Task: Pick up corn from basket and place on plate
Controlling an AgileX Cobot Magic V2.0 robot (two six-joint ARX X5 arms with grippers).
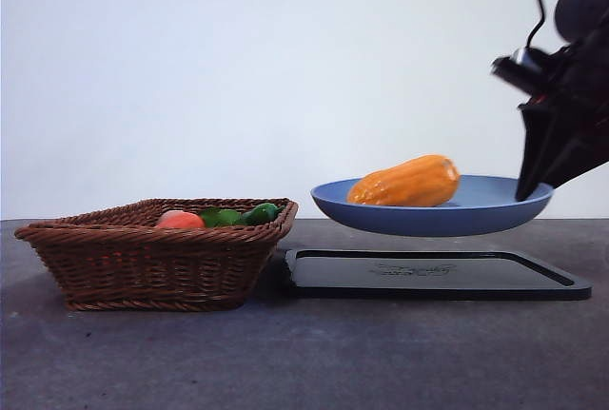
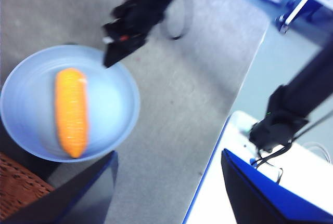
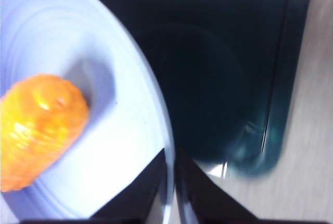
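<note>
- so, front view: i see the corn [image 1: 407,182] already lying on the plate [image 1: 495,203], out of the basket [image 1: 143,263]; the plate hangs above the tray [image 1: 433,275], so i judge only setting it down is left.
- left wrist view: my left gripper [image 2: 166,193] is spread wide, empty, well apart from the corn [image 2: 71,110].
- right wrist view: my right gripper [image 3: 171,187] pinches the plate [image 3: 156,130] rim.

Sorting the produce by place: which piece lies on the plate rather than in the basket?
The orange corn lies on the blue plate; the reddish fruit and green vegetables sit in the basket.
</note>
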